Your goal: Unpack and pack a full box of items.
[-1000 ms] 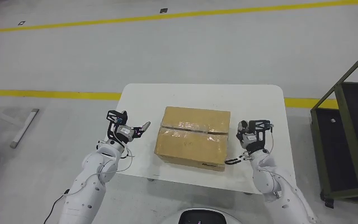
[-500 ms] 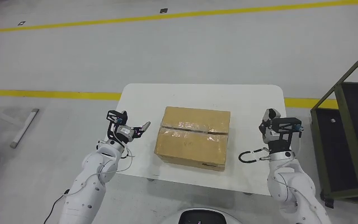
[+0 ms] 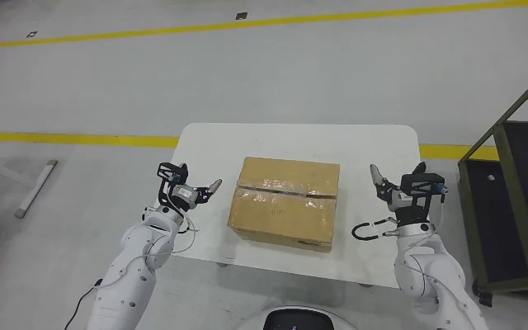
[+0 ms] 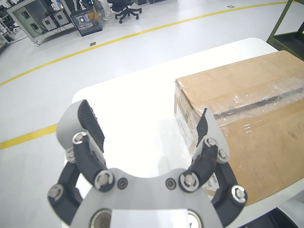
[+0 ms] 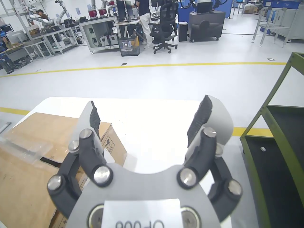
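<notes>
A closed brown cardboard box (image 3: 285, 202) sits mid-table, with clear tape along its top seam. The left gripper (image 3: 206, 190) hovers just off the box's left side, open and holding nothing. In the left wrist view its fingertips frame bare tabletop, the left gripper (image 4: 143, 110) standing close beside the box (image 4: 249, 119). Near the table's right edge the right gripper (image 3: 398, 173) is open and empty, a short gap away from the box. The right wrist view shows the right gripper (image 5: 149, 103) over the white tabletop, with the box (image 5: 35, 148) off to one side.
The white table (image 3: 371, 140) has rounded corners and bare surface around the box. A green metal cart (image 3: 495, 206) stands on the floor just past the table's right edge. A yellow floor line (image 3: 82, 139) runs behind the table.
The right gripper has pulled away from the box's right side toward the table's right edge, and its fingers now show spread apart. The left arm has stayed still.
</notes>
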Motion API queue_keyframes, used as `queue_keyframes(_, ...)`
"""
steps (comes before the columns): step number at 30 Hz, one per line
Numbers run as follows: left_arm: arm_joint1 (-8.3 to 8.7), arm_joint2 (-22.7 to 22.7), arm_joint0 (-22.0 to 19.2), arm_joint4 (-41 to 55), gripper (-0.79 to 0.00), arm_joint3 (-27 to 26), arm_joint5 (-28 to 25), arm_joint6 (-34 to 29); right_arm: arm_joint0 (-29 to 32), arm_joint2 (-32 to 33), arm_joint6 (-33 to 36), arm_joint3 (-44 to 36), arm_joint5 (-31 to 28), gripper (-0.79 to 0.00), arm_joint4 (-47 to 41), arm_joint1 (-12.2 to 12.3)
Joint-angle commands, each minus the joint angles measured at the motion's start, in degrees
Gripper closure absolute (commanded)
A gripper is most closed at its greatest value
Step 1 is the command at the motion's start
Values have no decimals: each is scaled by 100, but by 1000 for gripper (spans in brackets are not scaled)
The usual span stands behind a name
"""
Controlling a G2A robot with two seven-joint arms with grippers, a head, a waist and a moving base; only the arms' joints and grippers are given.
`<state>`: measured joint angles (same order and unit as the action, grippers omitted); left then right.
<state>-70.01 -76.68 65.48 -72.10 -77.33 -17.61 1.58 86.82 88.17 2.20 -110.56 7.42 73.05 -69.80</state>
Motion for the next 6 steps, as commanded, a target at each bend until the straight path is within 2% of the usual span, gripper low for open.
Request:
queue_keyframes(1, 0, 0, 0, 0, -784, 0, 0, 0, 0, 0, 0, 0, 0, -779, 0, 0)
queue_keyframes(6, 0, 0, 0, 0, -785, 0, 0, 0, 0, 0, 0, 0, 0, -785, 0, 0)
